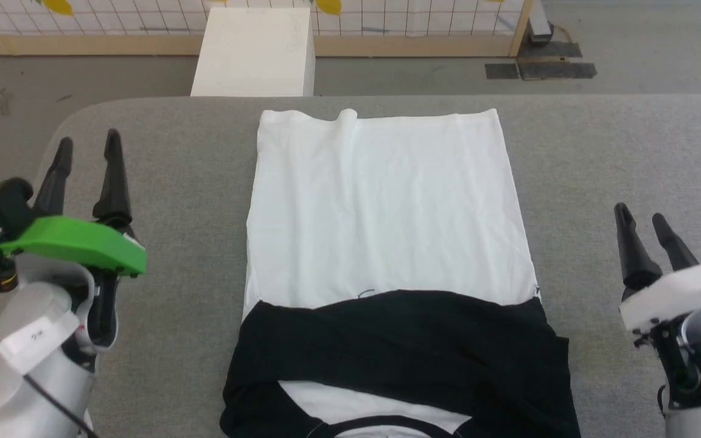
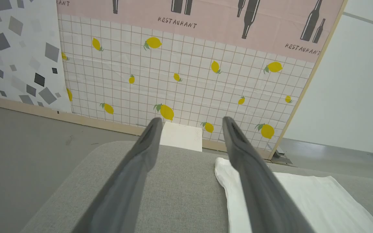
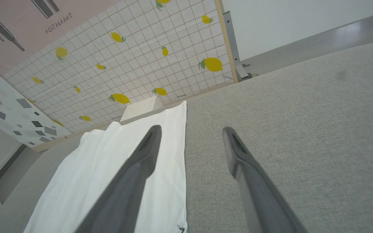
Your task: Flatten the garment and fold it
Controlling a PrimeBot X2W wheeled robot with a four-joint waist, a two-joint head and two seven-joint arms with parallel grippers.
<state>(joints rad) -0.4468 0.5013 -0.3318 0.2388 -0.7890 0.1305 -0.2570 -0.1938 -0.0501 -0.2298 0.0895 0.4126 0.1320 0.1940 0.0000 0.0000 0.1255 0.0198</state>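
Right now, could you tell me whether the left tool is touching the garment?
Apart. The head view shows the open left tool well to the left of the garment, with bare grey table between them.

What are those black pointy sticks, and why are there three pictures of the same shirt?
They are a robot's fingers. Each arm ends in a gripper, a simple hand with two long dark fingers. One picture comes from a camera on the robot's head, looking down. The other two come from cameras on its wrists, looking along the fingers. A T-shirt, white with a black part nearest the robot, lies on the grey table. The left gripper and the right gripper are open on either side, holding nothing.
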